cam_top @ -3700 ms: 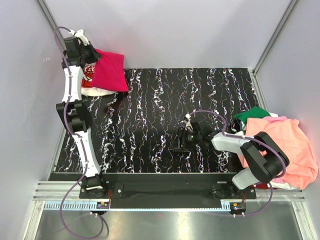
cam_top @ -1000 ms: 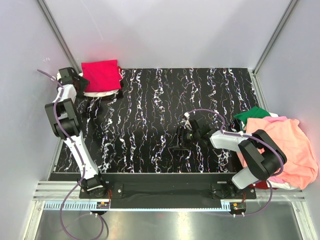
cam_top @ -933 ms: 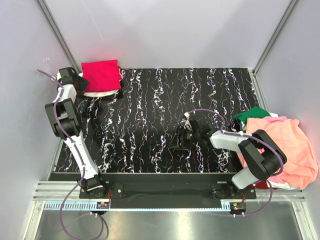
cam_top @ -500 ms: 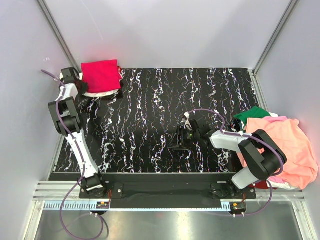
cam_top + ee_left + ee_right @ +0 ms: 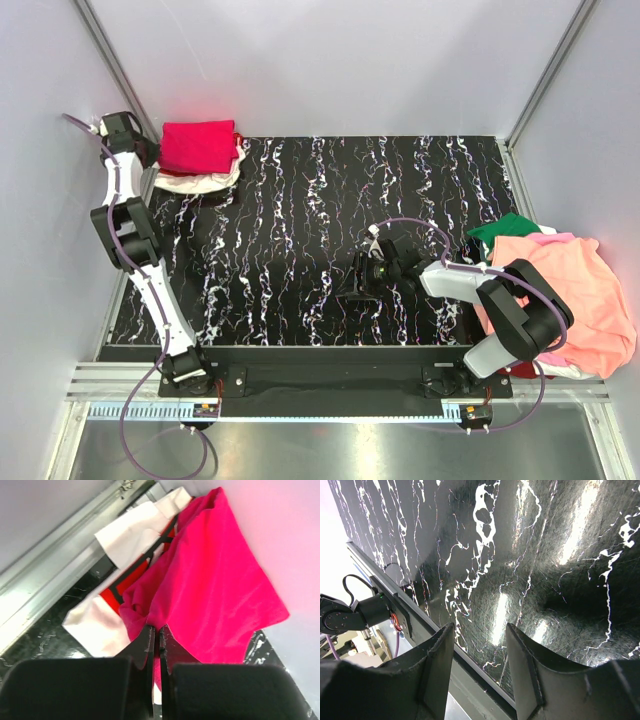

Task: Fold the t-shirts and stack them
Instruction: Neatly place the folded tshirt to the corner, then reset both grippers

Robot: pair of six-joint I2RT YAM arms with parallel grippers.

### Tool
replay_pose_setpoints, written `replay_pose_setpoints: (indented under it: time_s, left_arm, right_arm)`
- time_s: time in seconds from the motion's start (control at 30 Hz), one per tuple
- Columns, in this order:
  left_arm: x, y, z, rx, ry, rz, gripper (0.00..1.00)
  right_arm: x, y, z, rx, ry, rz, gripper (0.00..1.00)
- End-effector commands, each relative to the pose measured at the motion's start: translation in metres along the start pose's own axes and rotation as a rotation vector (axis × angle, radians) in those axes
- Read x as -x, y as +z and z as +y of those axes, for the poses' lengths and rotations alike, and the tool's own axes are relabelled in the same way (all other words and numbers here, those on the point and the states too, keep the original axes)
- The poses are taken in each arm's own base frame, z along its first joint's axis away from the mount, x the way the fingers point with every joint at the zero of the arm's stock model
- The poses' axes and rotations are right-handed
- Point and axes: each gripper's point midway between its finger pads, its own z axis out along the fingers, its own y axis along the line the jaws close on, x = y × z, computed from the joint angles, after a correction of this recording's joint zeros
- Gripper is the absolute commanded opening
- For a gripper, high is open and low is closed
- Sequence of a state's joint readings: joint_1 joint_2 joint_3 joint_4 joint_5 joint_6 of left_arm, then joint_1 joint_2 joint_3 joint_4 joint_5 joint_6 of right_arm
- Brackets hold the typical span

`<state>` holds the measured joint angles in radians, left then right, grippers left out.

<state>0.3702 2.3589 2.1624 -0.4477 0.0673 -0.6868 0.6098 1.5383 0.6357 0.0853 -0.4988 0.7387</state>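
Note:
A folded crimson-pink t-shirt lies on a white t-shirt with red print in the far left corner. My left gripper is at the stack's left side. Its jaws are pressed together on the crimson shirt's left edge, and the cloth puckers toward the tips. My right gripper hovers open and empty just above the mat's near part. A heap of unfolded t-shirts sits at the right: salmon-orange over green and pink.
The black marbled mat covers the table. Pale enclosure walls and metal corner posts stand close behind the stack. The mat's metal edge rail runs beside the white shirt. The base rail runs along the near side.
My left gripper has gone from open to shut at the crimson shirt's edge, and its wrist has drawn back toward the far left corner. The right arm has held still.

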Motion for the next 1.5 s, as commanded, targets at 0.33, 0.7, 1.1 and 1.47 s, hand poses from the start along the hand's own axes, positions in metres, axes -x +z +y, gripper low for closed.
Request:
replay_pose_setpoints:
  time_s: [0.33,0.7,1.1,1.47]
  left_arm:
    - [0.011,0.019,0.038,0.047,-0.001,0.008,0.52]
    - [0.016,-0.069,-0.019,-0.028,0.1,-0.049,0.7]
    - [-0.108,-0.188,-0.063,-0.168,0.256,0.151,0.7]
    - [-0.265,-0.308,-0.07,-0.393,0.54,0.342,0.72]
  right_arm:
    - [0.008,-0.004,0.014,0.041,-0.041,-0.029,0.53]
    - [0.009,-0.007,0.015,0.043,-0.045,-0.05,0.52]
    - [0.015,-0.057,0.025,-0.054,-0.079,-0.152,0.67]
    - [0.059,-0.201,0.026,-0.494,-0.163,-0.472,1.0]
